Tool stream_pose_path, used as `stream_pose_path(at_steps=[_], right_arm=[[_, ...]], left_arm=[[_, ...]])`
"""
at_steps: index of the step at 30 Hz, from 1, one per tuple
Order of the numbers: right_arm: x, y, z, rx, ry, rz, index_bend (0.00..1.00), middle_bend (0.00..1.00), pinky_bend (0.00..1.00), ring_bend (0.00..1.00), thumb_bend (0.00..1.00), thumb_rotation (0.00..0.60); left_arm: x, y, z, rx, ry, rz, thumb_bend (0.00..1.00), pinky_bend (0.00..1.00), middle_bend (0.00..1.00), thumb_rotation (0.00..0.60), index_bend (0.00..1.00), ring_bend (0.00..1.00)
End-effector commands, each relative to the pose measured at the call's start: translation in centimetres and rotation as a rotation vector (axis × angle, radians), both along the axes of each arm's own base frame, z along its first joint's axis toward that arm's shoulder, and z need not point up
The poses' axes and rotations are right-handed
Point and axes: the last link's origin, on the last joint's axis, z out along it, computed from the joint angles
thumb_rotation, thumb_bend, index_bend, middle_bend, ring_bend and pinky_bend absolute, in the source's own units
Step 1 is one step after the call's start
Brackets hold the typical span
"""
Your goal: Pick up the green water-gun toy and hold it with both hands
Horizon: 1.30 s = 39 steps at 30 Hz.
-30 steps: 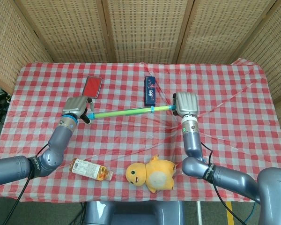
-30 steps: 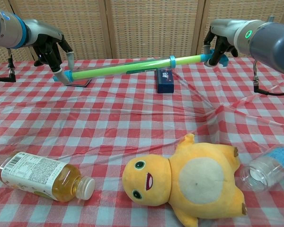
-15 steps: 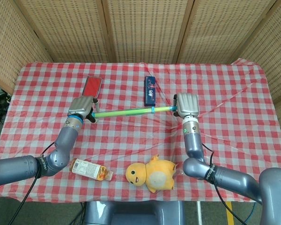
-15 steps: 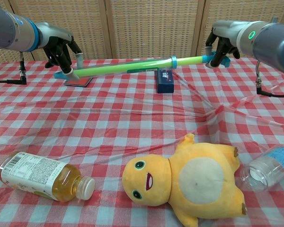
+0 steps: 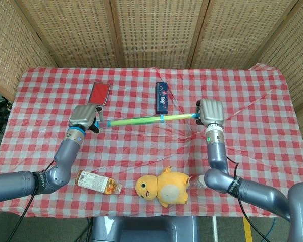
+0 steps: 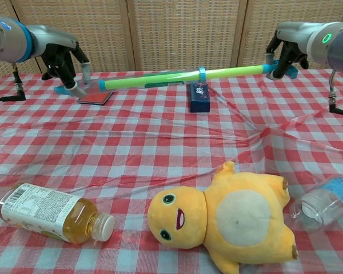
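The green water-gun toy (image 5: 151, 120) (image 6: 177, 76) is a long green tube with blue ends, held level above the table. My left hand (image 5: 83, 117) (image 6: 66, 57) grips its blue left handle, where a short clear stretch of tube shows between the hand and the green part. At the other end my right hand (image 5: 211, 112) (image 6: 287, 48) grips the blue tip. Both hands are curled around their ends, but the blue ends of the toy still show past the fingers.
On the checked tablecloth (image 5: 252, 96) lie a red flat case (image 5: 99, 93) behind the left hand and a dark blue box (image 5: 162, 97) behind the tube. Near the front edge are a tea bottle (image 6: 51, 212), a yellow plush toy (image 6: 228, 214) and a clear bottle (image 6: 326, 201).
My right hand has moved to the right, carrying the green tube with it. The left hand shifted slightly left, and a clear stretch now shows at the tube's left end.
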Motion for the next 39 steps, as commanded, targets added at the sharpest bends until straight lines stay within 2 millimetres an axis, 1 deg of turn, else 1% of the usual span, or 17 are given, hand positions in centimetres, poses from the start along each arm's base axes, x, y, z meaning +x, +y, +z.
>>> stream_pose_path(at_steps=[1,10,16,22,30,33,35,36,37,38,39], right_arm=[[-0.7,0.0,0.3,-0.006,0.006,-0.012,0.80,1.00,0.77,1.00,0.52,0.600],[-2.6,-0.1,1.4,-0.032,0.017,-0.054,0.80,1.00,0.77,1.00,0.52,0.600],[-3.4,0.0,2.3,-0.054,0.029,-0.077,0.80,1.00,0.77,1.00,0.52,0.600],[-3.6,0.0,3.1,-0.073,0.040,-0.082,0.80,1.00,0.77,1.00,0.52,0.600],[-4.1,0.1,3.8,-0.082,0.047,-0.094,0.80,1.00,0.77,1.00,0.52,0.600],[-4.6,0.2,4.0,-0.085,0.051,-0.106,0.80,1.00,0.77,1.00,0.51,0.600],[-4.9,0.3,4.1,-0.087,0.055,-0.111,0.77,1.00,0.76,0.99,0.47,0.600],[-5.0,0.3,4.2,-0.089,0.058,-0.110,0.71,0.97,0.72,0.96,0.42,0.600],[-5.2,0.4,4.2,-0.089,0.064,-0.104,0.62,0.88,0.64,0.88,0.37,0.600],[-5.3,0.4,4.2,-0.088,0.070,-0.098,0.54,0.79,0.55,0.80,0.34,0.600],[-5.5,0.6,4.2,-0.080,0.083,-0.094,0.42,0.63,0.41,0.65,0.30,0.600]], left_arm=[[-1.2,-0.4,0.6,0.008,0.021,0.006,0.57,0.73,0.92,0.600,0.63,0.83],[-4.1,-1.1,2.4,0.035,0.065,0.008,0.57,0.73,0.92,0.600,0.63,0.83],[-5.5,-1.2,3.4,0.032,0.106,0.009,0.57,0.73,0.92,0.600,0.63,0.83],[-6.1,-1.2,4.0,0.039,0.109,0.014,0.57,0.73,0.92,0.600,0.63,0.83],[-6.4,-1.3,4.2,0.039,0.108,0.016,0.57,0.73,0.92,0.600,0.63,0.83],[-6.4,-1.3,4.2,0.040,0.107,0.016,0.56,0.73,0.90,0.600,0.60,0.82],[-6.4,-1.3,4.1,0.040,0.115,0.011,0.47,0.69,0.80,0.600,0.51,0.74],[-6.4,-1.3,4.2,0.041,0.124,0.005,0.37,0.64,0.69,0.600,0.43,0.64],[-6.4,-1.3,4.1,0.039,0.135,-0.001,0.27,0.56,0.54,0.600,0.35,0.53],[-6.5,-1.4,4.1,0.033,0.146,-0.005,0.19,0.48,0.40,0.600,0.27,0.43],[-6.5,-1.4,4.0,0.024,0.157,-0.009,0.16,0.43,0.31,0.600,0.22,0.37]])
